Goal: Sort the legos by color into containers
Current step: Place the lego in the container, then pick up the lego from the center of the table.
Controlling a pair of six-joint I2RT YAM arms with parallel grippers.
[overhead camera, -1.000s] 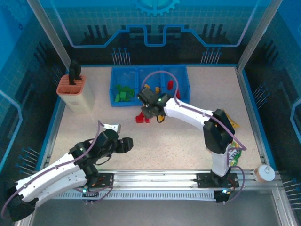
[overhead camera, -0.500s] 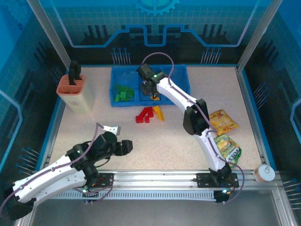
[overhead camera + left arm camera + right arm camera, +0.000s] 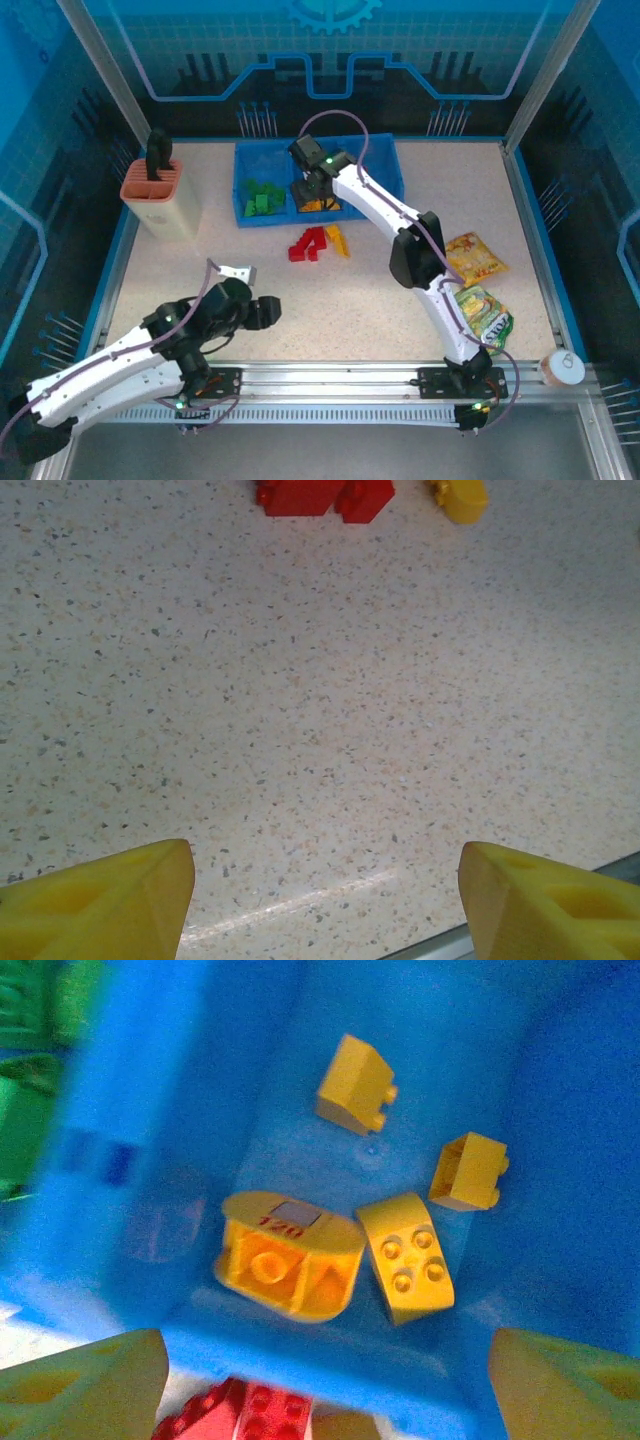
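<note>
Over at ten o'clock on the surface (image 3: 330, 290) stands a beige holder (image 3: 165, 205) with an orange rim. Down at seven o'clock the left hand (image 3: 268, 310) hangs low over bare speckled top; in its wrist view the left hand (image 3: 325, 910) is spread wide with nothing between its yellow fingers (image 3: 100, 900).

At twelve o'clock lies the blue tray (image 3: 265, 160). Its left compartment holds the green legos (image 3: 260, 197). The right hand (image 3: 312, 192) is poised above the middle compartment, where the yellow legos (image 3: 322, 204) lie. The right wrist view looks straight down into that compartment: four yellow legos (image 3: 290, 1260) rest on the blue floor, one rounded and bearing a label, one curved with four studs, and two small ones toward one o'clock. There the right hand (image 3: 325, 1390) is parted and empty, with the green legos (image 3: 25, 1110) beyond the divider at nine o'clock.

Just off the tray's near wall, at six o'clock from it, the red legos (image 3: 305, 245) sit on the surface touching one another, with a loose yellow lego (image 3: 338, 240) just beside them at three o'clock. The left wrist view catches both at its top edge: red legos (image 3: 320, 495) and the loose yellow lego (image 3: 460, 498).

Toward four o'clock two snack bags (image 3: 472, 258) lie by the right arm.
</note>
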